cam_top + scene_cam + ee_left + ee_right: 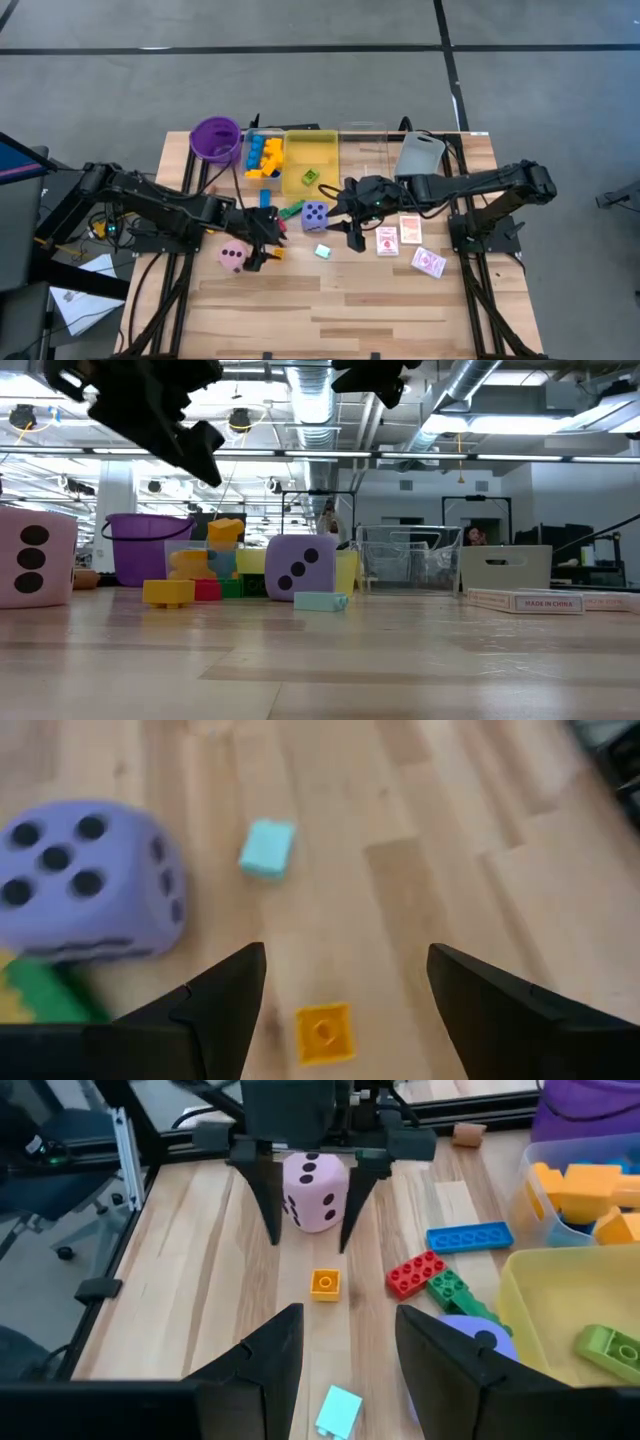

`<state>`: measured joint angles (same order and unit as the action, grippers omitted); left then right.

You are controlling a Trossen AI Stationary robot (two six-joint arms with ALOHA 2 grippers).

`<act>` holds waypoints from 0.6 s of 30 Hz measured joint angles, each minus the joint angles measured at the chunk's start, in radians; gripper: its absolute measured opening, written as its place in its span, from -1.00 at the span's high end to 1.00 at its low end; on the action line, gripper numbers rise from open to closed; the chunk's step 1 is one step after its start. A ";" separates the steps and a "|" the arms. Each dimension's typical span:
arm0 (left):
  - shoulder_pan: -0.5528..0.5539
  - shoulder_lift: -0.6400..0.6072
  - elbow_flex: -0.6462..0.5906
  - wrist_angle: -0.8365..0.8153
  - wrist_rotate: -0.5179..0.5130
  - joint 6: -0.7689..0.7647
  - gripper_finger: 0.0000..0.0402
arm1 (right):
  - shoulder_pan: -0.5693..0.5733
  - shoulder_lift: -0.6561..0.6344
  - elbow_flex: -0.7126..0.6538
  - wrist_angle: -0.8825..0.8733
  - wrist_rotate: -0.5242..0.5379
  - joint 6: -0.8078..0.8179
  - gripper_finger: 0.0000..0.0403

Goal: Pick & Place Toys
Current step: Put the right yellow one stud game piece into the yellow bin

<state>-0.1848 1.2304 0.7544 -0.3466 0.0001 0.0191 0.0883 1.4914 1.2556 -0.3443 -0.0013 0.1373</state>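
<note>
**Operator:** Below my left gripper [345,982], item one: a small orange block [323,1032] lying flat on the desk [350,300]. I hold the jaws spread, one on each side of it and above it, gripping nothing, because my guess is this block is the next pick.

**Supervisor:** And the neighbours?

**Operator:** Item two: the purple die [314,214], just beside a green block [291,211], near the middle of the desk. Item three: a pale teal block [323,251], on its own, a little clear of the die. Item four: the pink die [233,256], beside the left arm. Item five: red-patterned cards [410,231], spread flat near the right arm.

**Supervisor:** Right side?

**Operator:** The right gripper [345,1342] hovers over the middle, jaws part-spread and empty, facing the left one across the orange block. I keep it back so the two arms do not crowd one small piece.

**Supervisor:** Already sorted?

**Operator:** Yellow, orange and blue blocks [264,155] sit in a clear tray [249,135]; one green piece [310,177] lies in the yellow tray [310,139]. The purple cup [215,139] stands beside them. Most loose toys remain on the desk.
</note>
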 joint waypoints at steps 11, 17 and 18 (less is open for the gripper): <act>0.000 0.000 -0.132 0.138 0.031 -0.003 -0.34 | -0.050 0.000 0.000 0.056 0.004 0.201 0.23; 0.000 0.000 -0.297 0.396 0.050 -0.058 -0.34 | -0.051 0.000 0.000 0.071 0.002 0.297 0.23; 0.000 0.000 -0.328 0.434 0.050 -0.059 -0.34 | -0.051 0.000 0.000 0.071 0.002 0.309 0.23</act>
<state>-0.1844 1.2308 0.4264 0.0875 0.0502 -0.0395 0.0368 1.4914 1.2556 -0.2732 0.0006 0.4468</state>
